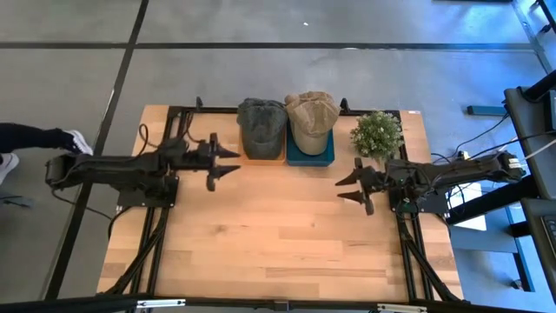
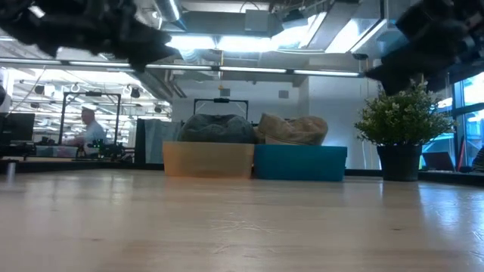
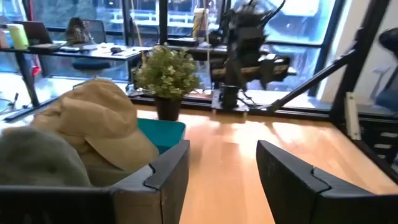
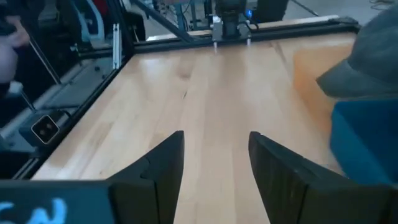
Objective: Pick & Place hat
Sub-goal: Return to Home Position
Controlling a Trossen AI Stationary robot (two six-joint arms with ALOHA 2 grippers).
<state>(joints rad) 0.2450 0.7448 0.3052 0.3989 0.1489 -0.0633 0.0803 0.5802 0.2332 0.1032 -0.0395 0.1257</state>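
Two caps sit at the table's far edge. A grey-green cap (image 1: pixel 261 124) rests on an orange box (image 2: pixel 208 159). A tan cap (image 1: pixel 311 117) rests on a teal box (image 2: pixel 300 162); both caps also show in the left wrist view (image 3: pixel 102 121). My left gripper (image 1: pixel 228 163) hovers open above the table, just left of the grey-green cap. My right gripper (image 1: pixel 349 187) hovers open, nearer than the plant and right of the teal box. Neither touches anything.
A small potted plant (image 1: pixel 377 134) stands right of the teal box at the far right corner. Bare wooden tabletop (image 1: pixel 278 235) stretches across the middle and near side. A person's shoe (image 1: pixel 78 141) shows on the floor beyond the table's left edge.
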